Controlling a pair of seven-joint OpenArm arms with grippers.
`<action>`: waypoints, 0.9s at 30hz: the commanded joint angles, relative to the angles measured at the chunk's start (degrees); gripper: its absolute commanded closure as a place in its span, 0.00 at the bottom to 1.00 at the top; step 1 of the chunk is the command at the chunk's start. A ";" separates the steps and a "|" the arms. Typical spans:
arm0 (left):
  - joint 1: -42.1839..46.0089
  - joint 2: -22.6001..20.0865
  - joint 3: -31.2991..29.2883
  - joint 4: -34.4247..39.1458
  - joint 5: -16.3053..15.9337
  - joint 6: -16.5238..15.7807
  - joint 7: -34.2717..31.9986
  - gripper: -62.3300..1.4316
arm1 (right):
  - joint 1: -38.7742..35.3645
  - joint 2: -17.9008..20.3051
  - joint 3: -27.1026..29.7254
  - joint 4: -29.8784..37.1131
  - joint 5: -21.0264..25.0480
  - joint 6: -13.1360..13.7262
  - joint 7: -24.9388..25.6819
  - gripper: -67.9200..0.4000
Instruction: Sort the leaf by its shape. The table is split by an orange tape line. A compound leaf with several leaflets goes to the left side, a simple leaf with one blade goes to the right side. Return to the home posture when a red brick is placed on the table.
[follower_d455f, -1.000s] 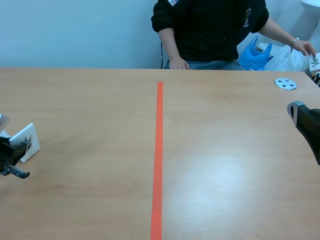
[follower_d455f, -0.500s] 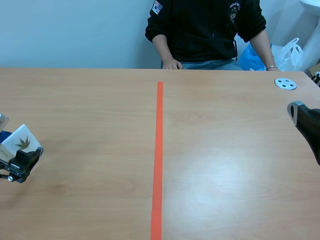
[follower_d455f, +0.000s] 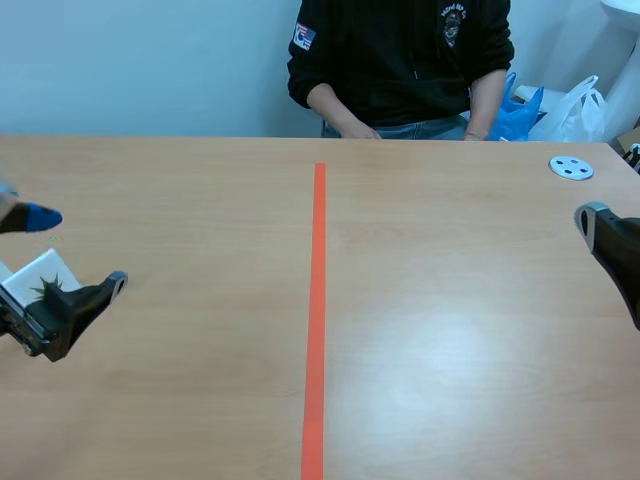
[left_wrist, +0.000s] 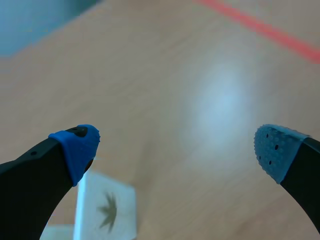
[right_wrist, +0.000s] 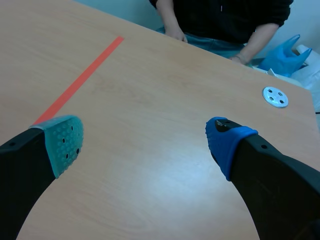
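One leaf card (left_wrist: 106, 212) sits under the left hand (left_wrist: 177, 147) — fingers (left_wrist: 75, 147) spread.

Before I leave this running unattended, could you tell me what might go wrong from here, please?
1. The leaf card lies right beside one finger of the open left end effector; a retreat could clip and shove it.
2. The card sits far out on the left side of the table, so a nudge outward might send it toward the edge, which is out of view.
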 joint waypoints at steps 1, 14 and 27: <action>3.23 -0.28 -2.95 4.87 -0.59 -0.13 -0.79 0.00 | 0.68 0.74 0.76 0.20 0.61 -0.37 1.03 0.26; 18.25 5.51 -12.48 27.96 -0.98 0.50 -0.90 0.00 | 0.68 0.74 0.76 0.20 0.59 -0.37 1.11 0.26; 21.49 7.52 -12.66 33.70 -2.29 0.44 -0.61 0.00 | 0.68 0.79 0.76 0.20 0.59 -0.39 1.77 0.26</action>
